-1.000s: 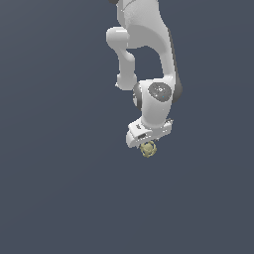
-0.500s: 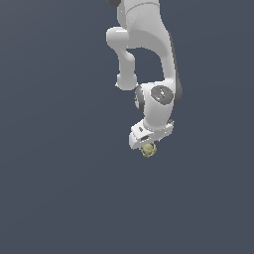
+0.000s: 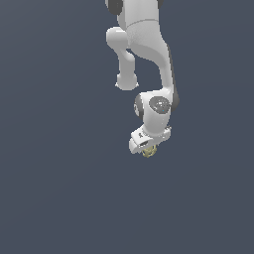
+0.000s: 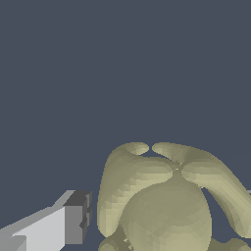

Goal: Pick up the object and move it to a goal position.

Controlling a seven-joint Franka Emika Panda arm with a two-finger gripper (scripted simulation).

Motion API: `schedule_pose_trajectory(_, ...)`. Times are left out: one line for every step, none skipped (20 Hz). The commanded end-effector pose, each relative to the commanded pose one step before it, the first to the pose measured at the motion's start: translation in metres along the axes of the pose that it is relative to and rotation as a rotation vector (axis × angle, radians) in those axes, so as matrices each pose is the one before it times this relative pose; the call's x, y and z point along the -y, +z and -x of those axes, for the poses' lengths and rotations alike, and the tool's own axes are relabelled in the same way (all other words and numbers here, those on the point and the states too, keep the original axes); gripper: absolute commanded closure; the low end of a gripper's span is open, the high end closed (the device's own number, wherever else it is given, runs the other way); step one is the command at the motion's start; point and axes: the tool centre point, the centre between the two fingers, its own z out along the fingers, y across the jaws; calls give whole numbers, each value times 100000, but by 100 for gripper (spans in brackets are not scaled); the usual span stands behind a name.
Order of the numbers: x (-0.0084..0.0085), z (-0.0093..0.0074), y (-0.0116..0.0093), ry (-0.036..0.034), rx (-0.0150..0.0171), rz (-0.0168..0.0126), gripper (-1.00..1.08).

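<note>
In the wrist view the object (image 4: 169, 196) fills the near field: a lumpy, pale yellow-tan form made of a rounded lobe in the middle with curved, petal-like ridges arching over it. One gripper finger (image 4: 73, 223) shows just beside it, white with a dark grey pad at its tip. A narrow gap of background shows between that pad and the object's nearest ridge. The other finger is at most a sliver at the frame's edge, so this view does not settle whether the jaws press on the object. Behind both lies only flat, dark blue-grey ground.

In the exterior view the gripper (image 3: 147, 148) hangs at the end of the arm (image 3: 144, 44), which comes down from the top edge of the frame. The object (image 3: 148, 153) sits right under the white hand, a small tan spot peeking out below it, mostly covered by the hand. It seems to lie between the fingers, but the fingers are too small and hidden here to make out. Whether the gripper is clenched on the object or loose around it I cannot tell.
</note>
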Motion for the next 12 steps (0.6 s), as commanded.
schedule_pose_trajectory(-30,-97,232,-25,-166,51,-92)
schedule_pose_trajectory(0,0,0,0,0,0,108)
schedule_pose_trajectory(0,0,0,0,0,0,108)
schedule_pose_trajectory(0,0,0,0,0,0,108)
schedule_pose_trajectory(0,0,0,0,0,0,108)
schedule_pose_trajectory(0,0,0,0,0,0,108)
schedule_pose_trajectory(0,0,0,0,0,0,108)
schedule_pose_trajectory(0,0,0,0,0,0,108)
schedule_pose_trajectory(0,0,0,0,0,0,108)
schedule_pose_trajectory(0,0,0,0,0,0,108)
schedule_pose_trajectory(0,0,0,0,0,0,108)
schedule_pose_trajectory(24,-41,-110,-57,-136,46,108)
